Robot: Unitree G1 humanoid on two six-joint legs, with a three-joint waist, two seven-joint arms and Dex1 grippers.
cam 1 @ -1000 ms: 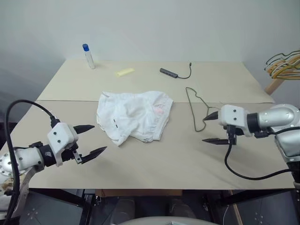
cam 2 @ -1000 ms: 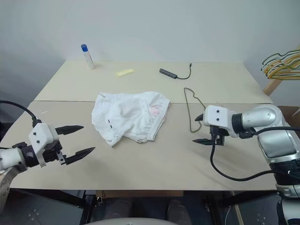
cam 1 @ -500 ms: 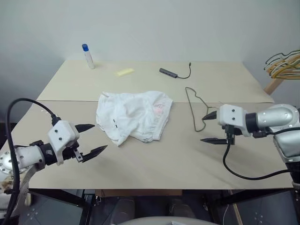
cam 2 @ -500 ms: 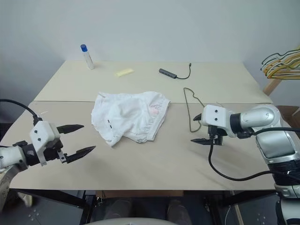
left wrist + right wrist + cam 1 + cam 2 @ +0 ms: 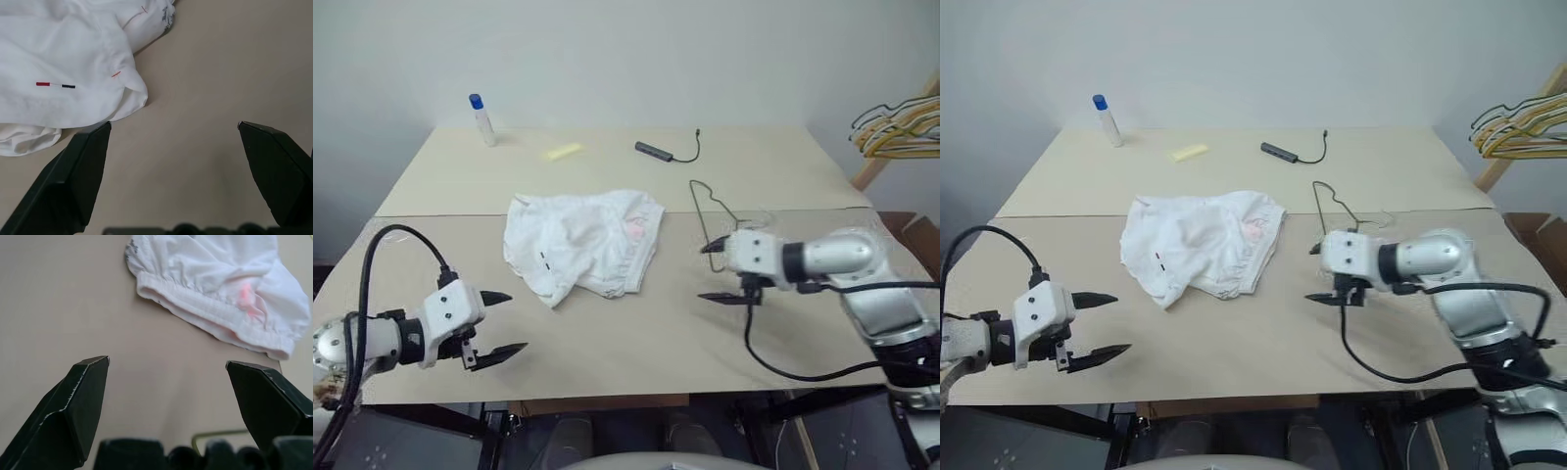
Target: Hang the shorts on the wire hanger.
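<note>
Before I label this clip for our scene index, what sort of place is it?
Likely an indoor test or lab space, not a home laundry: two plain beige tables against a bare wall, white shorts beside a wire hanger, plus a bunch of hangers off to one side.

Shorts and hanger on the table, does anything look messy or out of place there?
The shorts lie crumpled in a heap, one leg folded under, not spread flat. The wire hanger lies flat on the table beside them, apart from the cloth. Nothing looks spilled or damaged.
</note>
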